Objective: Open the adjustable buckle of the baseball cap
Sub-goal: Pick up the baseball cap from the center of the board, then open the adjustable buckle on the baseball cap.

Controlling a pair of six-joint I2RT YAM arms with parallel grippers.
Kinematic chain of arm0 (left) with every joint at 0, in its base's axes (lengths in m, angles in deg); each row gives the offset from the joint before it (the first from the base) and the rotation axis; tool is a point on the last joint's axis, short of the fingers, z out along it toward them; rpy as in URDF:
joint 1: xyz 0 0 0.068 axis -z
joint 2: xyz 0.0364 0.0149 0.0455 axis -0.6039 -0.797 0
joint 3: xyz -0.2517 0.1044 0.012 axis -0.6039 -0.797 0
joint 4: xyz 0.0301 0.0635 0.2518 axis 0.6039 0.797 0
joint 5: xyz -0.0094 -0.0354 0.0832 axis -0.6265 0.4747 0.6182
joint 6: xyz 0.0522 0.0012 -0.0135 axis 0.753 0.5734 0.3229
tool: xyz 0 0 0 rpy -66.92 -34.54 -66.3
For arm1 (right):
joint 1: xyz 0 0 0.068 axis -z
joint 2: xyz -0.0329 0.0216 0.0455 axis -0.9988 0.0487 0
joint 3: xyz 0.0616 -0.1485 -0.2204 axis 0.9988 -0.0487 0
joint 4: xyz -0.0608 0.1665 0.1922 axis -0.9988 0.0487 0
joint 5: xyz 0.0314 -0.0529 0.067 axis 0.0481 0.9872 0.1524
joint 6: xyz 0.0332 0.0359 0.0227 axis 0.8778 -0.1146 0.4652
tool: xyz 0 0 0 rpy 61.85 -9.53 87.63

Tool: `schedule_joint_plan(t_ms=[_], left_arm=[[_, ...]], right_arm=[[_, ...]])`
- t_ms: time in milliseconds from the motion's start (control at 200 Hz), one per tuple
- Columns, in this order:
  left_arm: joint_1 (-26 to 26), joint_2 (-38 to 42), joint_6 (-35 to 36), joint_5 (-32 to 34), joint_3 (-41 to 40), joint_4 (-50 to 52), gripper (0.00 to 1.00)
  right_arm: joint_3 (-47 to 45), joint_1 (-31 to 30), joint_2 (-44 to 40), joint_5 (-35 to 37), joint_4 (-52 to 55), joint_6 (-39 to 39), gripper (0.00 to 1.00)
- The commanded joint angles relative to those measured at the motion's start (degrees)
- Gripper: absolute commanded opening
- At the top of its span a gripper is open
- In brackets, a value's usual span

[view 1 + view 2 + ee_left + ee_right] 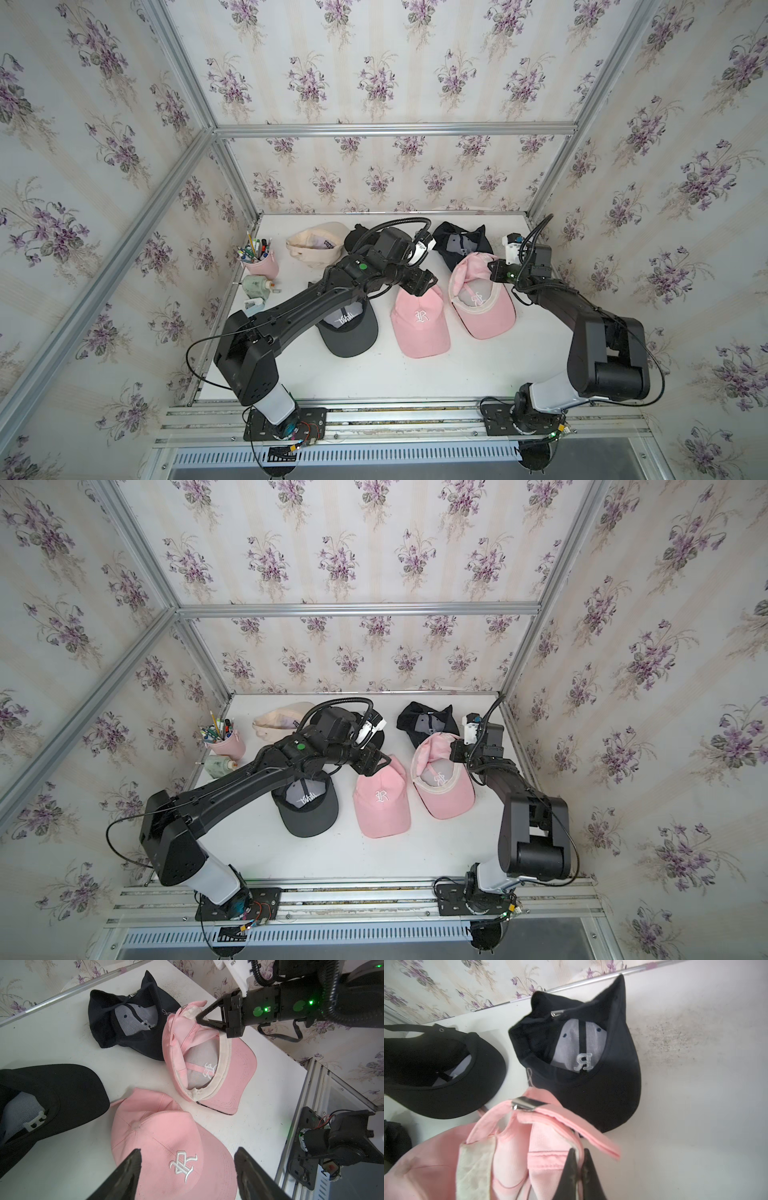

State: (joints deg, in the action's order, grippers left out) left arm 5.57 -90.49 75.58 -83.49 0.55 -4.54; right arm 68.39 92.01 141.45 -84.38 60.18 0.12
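Right hand [198, 1020]: pinched shut on rear band of upturned pink cap [482, 299]. Cap located toward right side of table [415, 374], touching navy cap [591, 1064]. Metal buckle [527, 1103] on rear strap, apart from fingertips. Left hand [188, 1150]: spread wide above upright pink cap [162, 1136].

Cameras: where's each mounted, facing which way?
Top views: high in front, looking down at white table; left arm and right arm show.
Left wrist: over upright pink baseball cap; open left gripper shows.
Right wrist: facing silver metal buckle of upturned pink baseball cap; right gripper shut on cap rim.
Shared: both wrist views see that cap.
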Motion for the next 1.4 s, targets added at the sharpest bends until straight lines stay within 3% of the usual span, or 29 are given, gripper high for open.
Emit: schedule_joint_plan(t_ms=[0,545,884,1394], left_arm=[[0.25,0.12,1.12,0.95,1.44,-2.25,0.72],[2.28,-0.95,3.82,2.02,10.47,1.94,0.73],[2.54,-2.2,1.79,-2.45,17.87,5.14,0.74],[4.74,-9.35,0.28,-6.08,25.93,8.83,0.77]], right_arm=[[0.14,-1.08,-3.8,-0.59,2.84,-1.23,0.0],[4.13,-10.45,-21.23,-0.33,13.71,-10.48,0.0],[-1.88,-16.34,-31.33,-2.78,5.63,-15.42,0.0],[-6.55,-22.23,-35.68,-3.2,-1.21,-20.08,0.0]])
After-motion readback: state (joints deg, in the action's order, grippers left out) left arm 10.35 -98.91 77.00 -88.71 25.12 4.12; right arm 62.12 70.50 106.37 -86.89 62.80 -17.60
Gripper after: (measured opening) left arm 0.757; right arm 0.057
